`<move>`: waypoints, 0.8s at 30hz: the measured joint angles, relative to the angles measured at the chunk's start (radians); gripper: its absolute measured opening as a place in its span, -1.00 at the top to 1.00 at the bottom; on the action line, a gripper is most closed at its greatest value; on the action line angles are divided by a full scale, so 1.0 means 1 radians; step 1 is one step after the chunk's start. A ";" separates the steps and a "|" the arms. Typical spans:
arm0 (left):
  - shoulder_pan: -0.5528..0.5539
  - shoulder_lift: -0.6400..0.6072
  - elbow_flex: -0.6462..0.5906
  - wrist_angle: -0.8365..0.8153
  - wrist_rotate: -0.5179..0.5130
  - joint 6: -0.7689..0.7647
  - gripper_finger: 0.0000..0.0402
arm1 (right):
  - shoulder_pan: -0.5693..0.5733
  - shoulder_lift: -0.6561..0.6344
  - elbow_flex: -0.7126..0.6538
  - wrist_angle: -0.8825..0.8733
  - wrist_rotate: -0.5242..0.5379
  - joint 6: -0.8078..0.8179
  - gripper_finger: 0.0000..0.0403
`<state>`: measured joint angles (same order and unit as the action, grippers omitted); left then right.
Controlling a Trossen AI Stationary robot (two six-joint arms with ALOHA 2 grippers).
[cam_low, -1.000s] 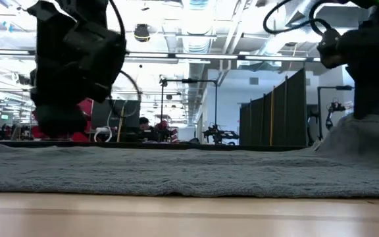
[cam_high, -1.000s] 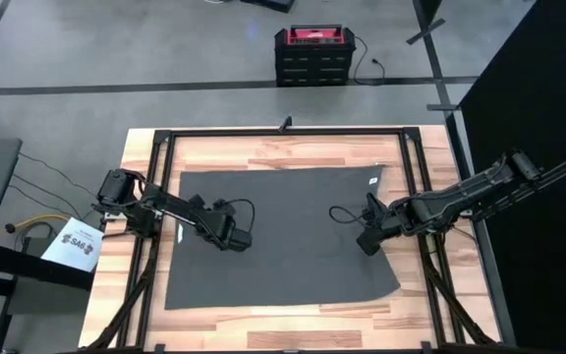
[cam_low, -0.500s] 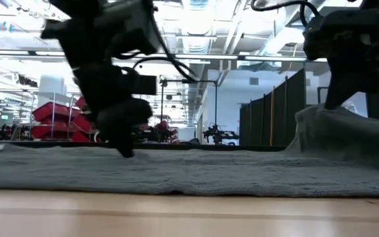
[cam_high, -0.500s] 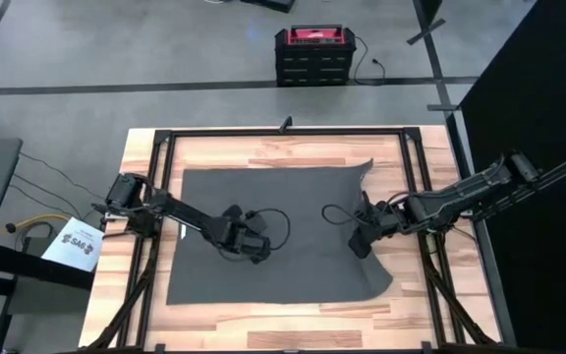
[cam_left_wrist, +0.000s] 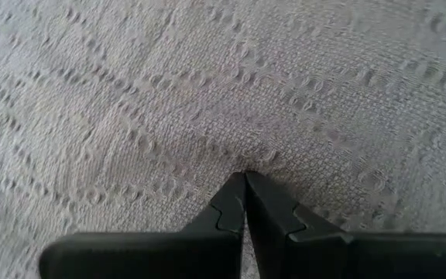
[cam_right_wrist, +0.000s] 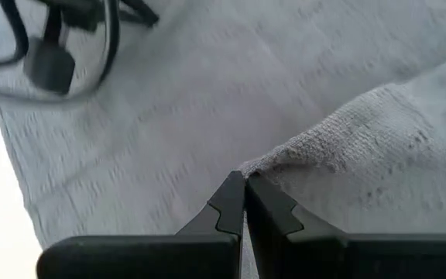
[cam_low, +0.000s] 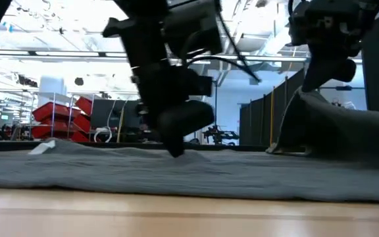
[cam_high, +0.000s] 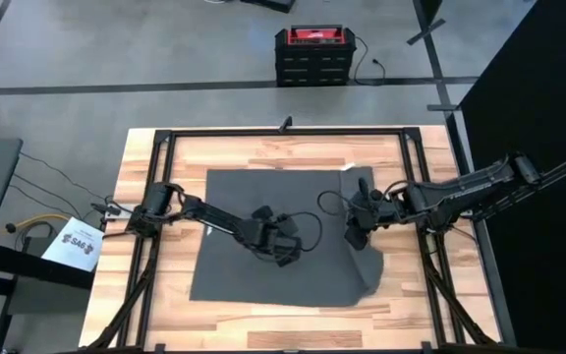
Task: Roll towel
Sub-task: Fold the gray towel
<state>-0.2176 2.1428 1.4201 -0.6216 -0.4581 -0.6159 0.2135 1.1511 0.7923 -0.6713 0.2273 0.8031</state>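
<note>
On the table [cam_high: 263, 157], one towel [cam_high: 263, 202], pinched by the right gripper.

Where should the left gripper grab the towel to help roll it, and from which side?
Probably the left edge of the towel, approached from the table's left side. That edge lies flat and free, while the right edge is already lifted and folded over by the right gripper. The left gripper presses shut mid-cloth, where there is no edge to pinch.
</note>
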 joint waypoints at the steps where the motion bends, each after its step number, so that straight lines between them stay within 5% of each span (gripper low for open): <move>1: 0.000 0.022 0.030 0.001 0.003 0.012 1.00 | -0.001 0.000 0.000 -0.003 0.000 -0.002 1.00; 8: -0.001 0.111 0.217 -0.063 0.013 0.096 1.00 | -0.001 0.000 0.000 0.016 0.000 -0.025 1.00; 15: -0.060 0.036 0.345 -0.387 0.037 0.117 1.00 | 0.000 0.000 0.000 0.059 -0.001 -0.048 1.00; 24: -0.215 -0.101 0.368 -0.938 0.010 -0.226 1.00 | -0.038 0.121 0.000 0.345 -0.020 -0.167 1.00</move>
<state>-0.4325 2.0415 1.7882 -1.5601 -0.4484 -0.8424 0.1753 1.2717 0.7921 -0.3266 0.2069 0.6364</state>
